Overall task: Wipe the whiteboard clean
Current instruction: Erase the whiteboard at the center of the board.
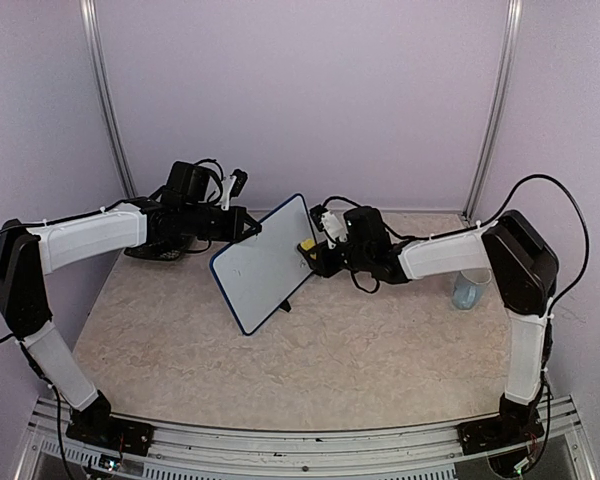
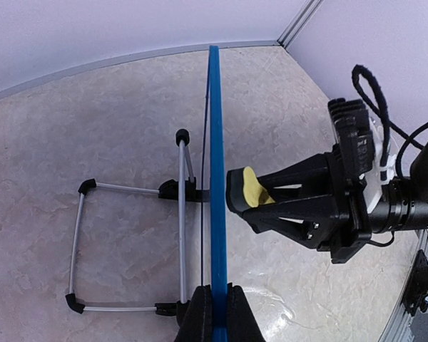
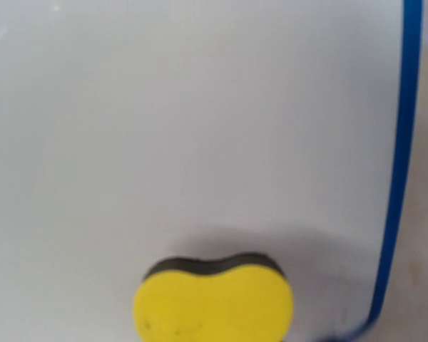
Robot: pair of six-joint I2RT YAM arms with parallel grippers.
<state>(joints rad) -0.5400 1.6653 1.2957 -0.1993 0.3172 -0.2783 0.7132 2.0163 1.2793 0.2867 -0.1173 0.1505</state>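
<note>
- Yellow sponge (image 3: pixel 214 306), its dark pad turned to the board, sat in my right gripper (image 1: pixel 317 256), whose jaws were closed on it. I could not tell whether the pad was touching the white face or just off it.
- The whiteboard (image 1: pixel 263 266) stood tilted on its wire stand (image 2: pixel 128 246) around the middle of the table (image 1: pixel 330 370), nearer the back edge than the front.
- My left gripper (image 2: pixel 215 313) was clamped on the board's blue frame, on the side toward the table's left edge, bracing it.
- To wipe well, I judged the pad had to meet the face flat, pressed no harder than the left grip could resist, since the stand looked light.
- I planned overlapping strokes from frame to frame, stopping short of the left gripper.
- The patch in the right wrist view showed no marks, so the rest needed checking from above.
- The risk I weighed was tipping the board backwards or twisting it out of the left jaws.
</note>
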